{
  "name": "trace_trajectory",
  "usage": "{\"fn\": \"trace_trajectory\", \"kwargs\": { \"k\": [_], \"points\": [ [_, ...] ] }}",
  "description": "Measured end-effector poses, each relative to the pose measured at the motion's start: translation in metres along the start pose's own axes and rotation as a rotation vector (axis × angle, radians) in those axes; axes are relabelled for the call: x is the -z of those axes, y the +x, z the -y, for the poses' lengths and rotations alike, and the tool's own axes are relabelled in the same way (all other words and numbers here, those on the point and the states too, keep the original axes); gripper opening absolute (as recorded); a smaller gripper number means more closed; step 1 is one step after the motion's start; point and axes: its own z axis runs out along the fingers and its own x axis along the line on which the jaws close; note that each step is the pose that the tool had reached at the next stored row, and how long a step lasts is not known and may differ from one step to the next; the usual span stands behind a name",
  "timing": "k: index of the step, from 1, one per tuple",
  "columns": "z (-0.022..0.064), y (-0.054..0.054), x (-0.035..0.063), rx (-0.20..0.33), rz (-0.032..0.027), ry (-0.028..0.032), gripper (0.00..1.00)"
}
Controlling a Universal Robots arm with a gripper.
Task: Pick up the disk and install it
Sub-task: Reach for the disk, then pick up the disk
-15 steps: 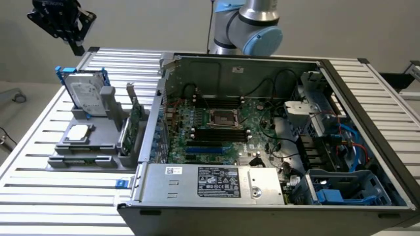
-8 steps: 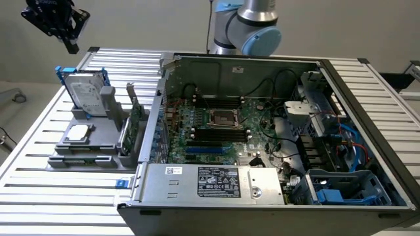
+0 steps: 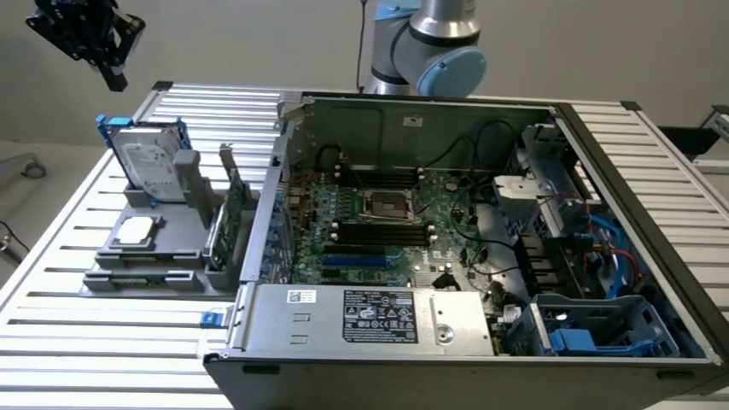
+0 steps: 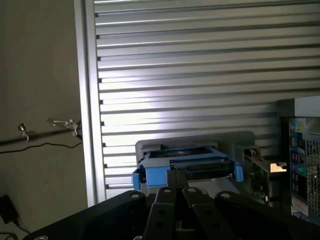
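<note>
While the disk [image 3: 152,162] stands upright in a grey holder [image 3: 160,256] at nine o'clock in the exterior view, the gripper [image 3: 114,82] is seen at ten o'clock, hanging above the disk and apart from it. Its fingers [image 4: 171,181] are pressed together, and nothing is held between them. In the wrist view, the disk's blue frame is seen just past the fingertips. An open computer case [image 3: 341,329] is set at three o'clock of the holder on the slatted table [image 3: 68,342].

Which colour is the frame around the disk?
Blue; the frame around the disk shows best in the wrist view.
</note>
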Motion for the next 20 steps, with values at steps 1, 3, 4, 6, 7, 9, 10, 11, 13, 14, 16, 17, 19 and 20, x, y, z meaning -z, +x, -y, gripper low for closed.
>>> {"fn": "trace_trajectory", "kwargs": {
  "k": [1, 3, 4, 6, 7, 9, 10, 11, 13, 14, 16, 17, 19, 20],
  "points": [
    [0.0, 0.0, 0.0, 0.0, 0.0, 0.0, 0.11],
    [0.0, 0.0001, 0.0, 0.0, -0.0001, 0.0, 0.11],
    [0.0, 0.0001, 0.0, 0.0, -0.0001, 0.0, 0.11],
    [0.0, 0.0001, 0.0, 0.0, 0.0, 0.0, 0.11],
    [0.0, 0.0001, 0.0, 0.0, 0.0, 0.0, 0.11],
    [0.0, 0.0001, 0.0, 0.0, 0.0, 0.0, 0.11],
    [0.0, 0.0001, 0.0, 0.0, 0.0, 0.0, 0.11],
    [0.0, 0.0001, 0.0, 0.0, 0.0, 0.0, 0.11],
    [0.0, 0.0001, 0.0, 0.0, 0.0, 0.0, 0.11],
    [0.0, 0.0001, 0.0, 0.0, 0.0, 0.0, 0.11],
    [0.0, 0.0001, 0.0, 0.0, 0.0, 0.0, 0.11],
    [0.0, 0.0001, 0.0, 0.0, 0.0, 0.0, 0.11],
    [0.0, 0.0001, 0.0, 0.0, 0.0, 0.0, 0.11],
    [0.0, 0.0001, 0.0, 0.0, 0.0, 0.0, 0.11]
  ]
}}
